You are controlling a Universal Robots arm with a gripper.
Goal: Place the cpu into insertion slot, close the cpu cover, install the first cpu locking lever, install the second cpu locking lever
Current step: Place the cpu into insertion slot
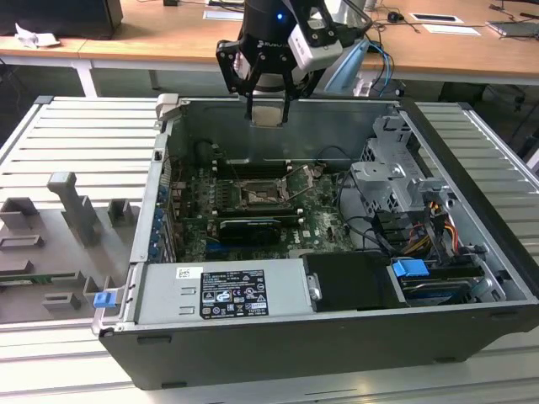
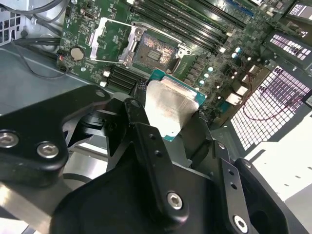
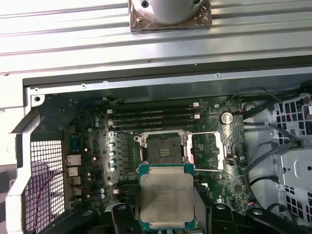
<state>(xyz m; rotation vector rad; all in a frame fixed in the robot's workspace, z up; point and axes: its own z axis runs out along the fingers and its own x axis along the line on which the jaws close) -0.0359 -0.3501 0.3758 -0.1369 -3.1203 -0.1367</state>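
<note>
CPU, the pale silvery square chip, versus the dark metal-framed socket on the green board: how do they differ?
The cpu is held in the gripper, up off the board; the insertion slot sits fixed in the green circuit board, empty. The cpu's face is pale metal; the slot is dark inside a silvery frame. Both are square.

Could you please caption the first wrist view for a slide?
The gripper holds the cpu; insertion slot empty, cpu cover open.

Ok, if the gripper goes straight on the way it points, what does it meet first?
Holding the pale silvery square cpu, the black gripper points down into the case. Probably the green circuit board at or beside the dark, metal-framed insertion slot; depth leaves alignment unclear.
</note>
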